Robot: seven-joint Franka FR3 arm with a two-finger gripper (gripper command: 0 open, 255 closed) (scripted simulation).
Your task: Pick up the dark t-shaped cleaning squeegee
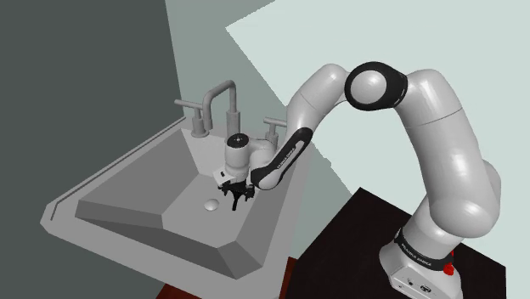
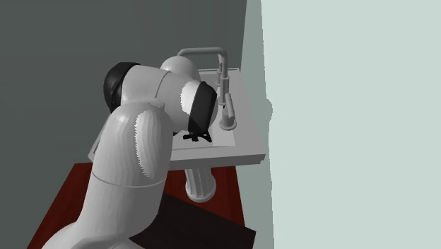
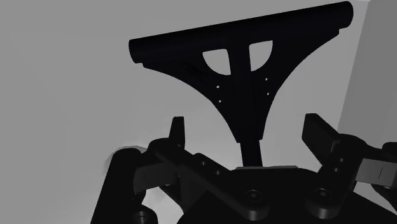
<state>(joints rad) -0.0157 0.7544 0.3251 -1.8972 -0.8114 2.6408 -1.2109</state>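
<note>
Nearest the shoulder camera is the stand [image 1: 420, 267], low at that view's right. From it the one arm [image 1: 442, 161] arches up and over to the left and lowers its gripper [image 1: 235, 195] into the sink [image 1: 93, 186], just right of the single drain [image 1: 211, 204]. One faucet [image 1: 222, 93] with two handles stands at the far rim.

Across the second exterior view the arm bulks in the foreground, and the gripper hangs dark over the basin, near the faucet. One pedestal [image 2: 201, 185] carries the sink.

Along the wrist view, the one squeegee [image 3: 245, 95] lies flat on the grey basin floor, straight ahead of the gripper. Its long axis runs away from the hand: the crossbar sits at the far end, square across, and the stem points back between the two fingers [image 3: 177, 130]. Those fingers stand apart, one on each side of the stem, neither touching it, so nothing is held. As I judge it, the stem lies lined up in the gap, and the coming move turns on closing across it, perhaps after a little more descent.
</note>
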